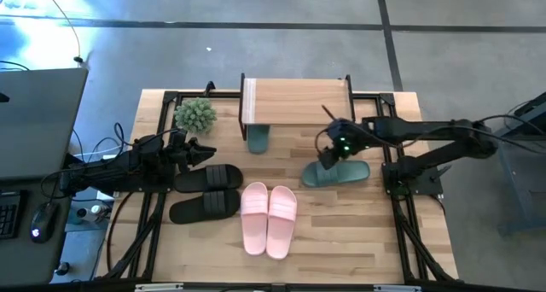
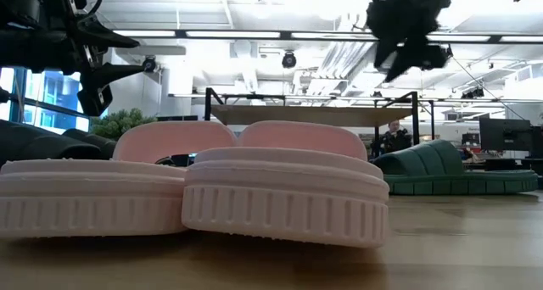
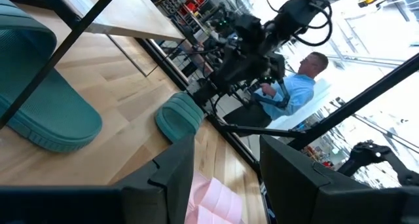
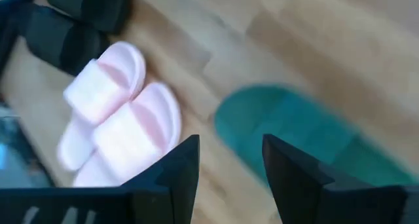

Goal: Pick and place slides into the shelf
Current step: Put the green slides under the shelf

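The left gripper (image 1: 207, 152) hangs above the black slides (image 1: 207, 191), fingers apart and holding nothing. The pink slides (image 1: 269, 217) sit side by side in the middle. One green slide (image 1: 258, 138) is tucked under the shelf (image 1: 294, 101), its heel sticking out. The other green slide (image 1: 338, 173) lies sideways on the table in front of the shelf's right end. The right gripper (image 1: 328, 154) is moving well above that slide, fingers spread (image 4: 180, 165) and empty. To grasp well, I judge it should drop straight down, straddle the strap or side edge, and close firmly before lifting, keeping clear of the shelf leg.
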You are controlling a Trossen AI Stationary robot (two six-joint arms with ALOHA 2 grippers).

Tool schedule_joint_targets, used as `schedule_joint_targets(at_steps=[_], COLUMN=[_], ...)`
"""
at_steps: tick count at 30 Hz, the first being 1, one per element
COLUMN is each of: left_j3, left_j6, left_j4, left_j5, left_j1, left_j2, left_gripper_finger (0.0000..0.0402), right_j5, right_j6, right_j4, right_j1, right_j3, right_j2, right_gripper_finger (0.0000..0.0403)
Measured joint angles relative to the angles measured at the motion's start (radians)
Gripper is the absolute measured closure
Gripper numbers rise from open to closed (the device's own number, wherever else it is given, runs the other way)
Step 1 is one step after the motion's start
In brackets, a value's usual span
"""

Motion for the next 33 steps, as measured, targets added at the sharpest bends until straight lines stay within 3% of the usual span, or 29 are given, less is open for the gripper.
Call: schedule_joint_targets(at_steps=[5, 9, 14, 20, 33], left_j3=[0.000, 0.000, 0.000, 0.000, 0.000], left_j6=[0.000, 0.000, 0.000, 0.000, 0.000], left_j4=[0.000, 0.000, 0.000, 0.000, 0.000], left_j5=[0.000, 0.000, 0.000, 0.000, 0.000], left_j1=[0.000, 0.000, 0.000, 0.000, 0.000], left_j2=[0.000, 0.000, 0.000, 0.000, 0.000], left_gripper_finger=[0.0243, 0.0243, 0.0243, 0.0243, 0.0243], right_j5=[-0.140, -0.184, -0.177, -0.163, -0.095], right_j6=[0.147, 0.232, 0.282, 0.337, 0.357], right_j4=[0.006, 0.051, 0.147, 0.185, 0.210], right_j1=[0.000, 0.000, 0.000, 0.000, -0.009], right_j3=[-0.148, -0.289, -0.440, -0.527, -0.590], right_j2=[-0.146, -0.264, -0.413, -0.538, -0.579], right_gripper_finger=[0.0245, 0.0245, 0.0245, 0.0245, 0.0245])
